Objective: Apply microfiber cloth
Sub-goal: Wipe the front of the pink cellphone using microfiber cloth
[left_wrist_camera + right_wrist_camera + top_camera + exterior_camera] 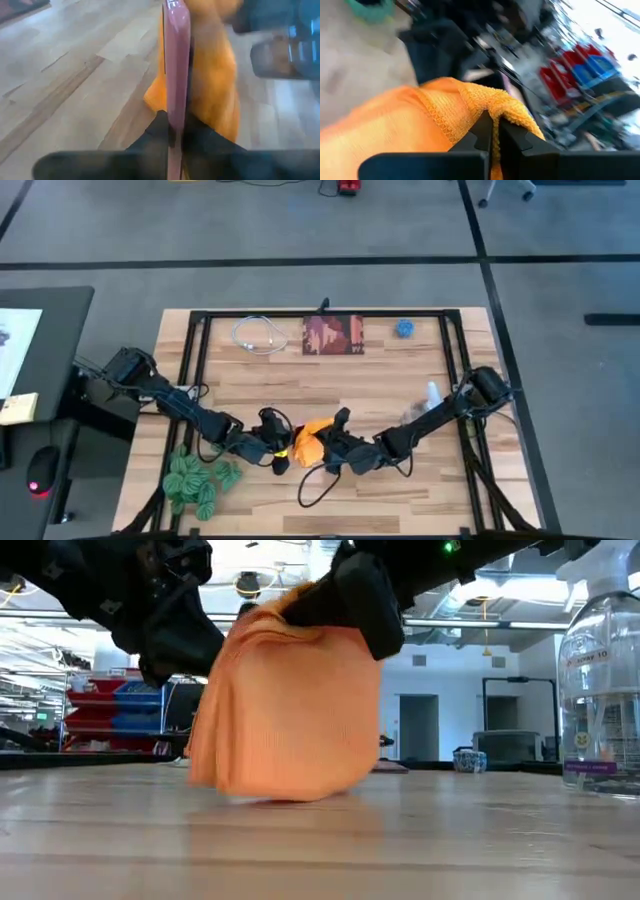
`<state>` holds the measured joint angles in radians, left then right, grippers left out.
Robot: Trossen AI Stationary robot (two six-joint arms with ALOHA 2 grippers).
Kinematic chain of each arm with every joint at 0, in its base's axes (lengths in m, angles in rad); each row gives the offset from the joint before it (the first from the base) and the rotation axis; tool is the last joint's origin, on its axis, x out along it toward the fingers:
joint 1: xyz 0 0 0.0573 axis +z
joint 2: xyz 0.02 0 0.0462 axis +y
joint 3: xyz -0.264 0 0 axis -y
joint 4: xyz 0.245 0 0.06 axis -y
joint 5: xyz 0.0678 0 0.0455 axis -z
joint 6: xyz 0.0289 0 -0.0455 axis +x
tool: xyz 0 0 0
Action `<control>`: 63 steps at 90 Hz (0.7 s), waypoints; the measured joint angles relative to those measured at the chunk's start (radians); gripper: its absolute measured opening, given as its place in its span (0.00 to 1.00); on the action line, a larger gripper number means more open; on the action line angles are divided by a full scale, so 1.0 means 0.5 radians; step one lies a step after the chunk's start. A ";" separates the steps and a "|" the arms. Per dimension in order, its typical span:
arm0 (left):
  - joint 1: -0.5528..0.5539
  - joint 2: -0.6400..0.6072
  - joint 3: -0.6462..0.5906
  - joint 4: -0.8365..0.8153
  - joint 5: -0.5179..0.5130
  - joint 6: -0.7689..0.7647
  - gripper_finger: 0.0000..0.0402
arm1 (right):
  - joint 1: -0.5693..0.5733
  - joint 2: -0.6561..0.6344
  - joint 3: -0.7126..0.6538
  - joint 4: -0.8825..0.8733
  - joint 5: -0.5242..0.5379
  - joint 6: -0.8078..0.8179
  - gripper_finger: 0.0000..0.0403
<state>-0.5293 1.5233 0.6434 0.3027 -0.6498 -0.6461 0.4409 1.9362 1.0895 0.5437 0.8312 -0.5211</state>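
Low view: spray bottle (600,680) at right edge w/ label, writing too small to read. Both arms stretched low, meeting at table centre front. Left gripper (175,137) pinching pink-edged phone (176,60) held on edge. Right gripper (492,132) pinched on microfiber cloth (285,710), draped vs. phone, lower edge touching table (450,840).
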 joint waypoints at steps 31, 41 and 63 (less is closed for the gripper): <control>0.005 -0.001 -0.001 0.089 -0.063 0.081 0.02 | -0.163 0.000 0.000 0.179 -0.382 0.051 0.00; 0.002 -0.001 -0.001 0.092 -0.060 0.088 0.02 | -0.169 -0.001 0.001 0.137 -0.386 0.072 0.00; -0.019 0.001 -0.002 0.075 -0.078 0.097 0.02 | -0.158 -0.009 0.010 -0.288 -0.387 0.346 0.00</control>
<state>-0.5388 1.5239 0.6422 0.3399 -0.6888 -0.5976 0.3620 1.9319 1.0946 0.3996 0.6379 -0.3482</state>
